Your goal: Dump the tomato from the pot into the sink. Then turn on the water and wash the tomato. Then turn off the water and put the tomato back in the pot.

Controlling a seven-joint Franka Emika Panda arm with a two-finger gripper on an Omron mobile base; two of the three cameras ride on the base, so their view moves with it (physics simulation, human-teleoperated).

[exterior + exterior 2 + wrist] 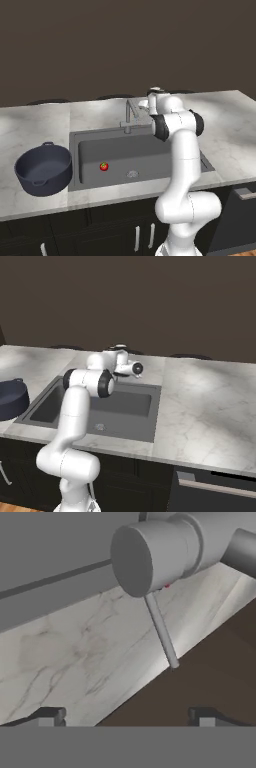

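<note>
The tomato (pixel 104 166), tiny and bright red, lies on the floor of the sink (pixel 145 150) near its left wall, beside the round drain (pixel 132 174). On the counter left of the basin stands the dark blue-grey pot (pixel 42 170), upright with nothing visible inside. My gripper (pixel 145 104) hovers at the back rim, right beside the faucet (pixel 129 115). In the hand view the faucet's thick body (pixel 150 552) and its thin lever (pixel 161 632) sit just ahead of the gripper (pixel 127 717). Both fingertips (pixel 50 716) stand wide apart, holding nothing.
Marble counter (pixel 225 125) stretches to the right of the sink (pixel 130 403) and behind it up to a dark wall. The pot's edge (pixel 10 398) shows at the far left. Dark cabinet doors and a dishwasher front (pixel 215 491) run below the counter.
</note>
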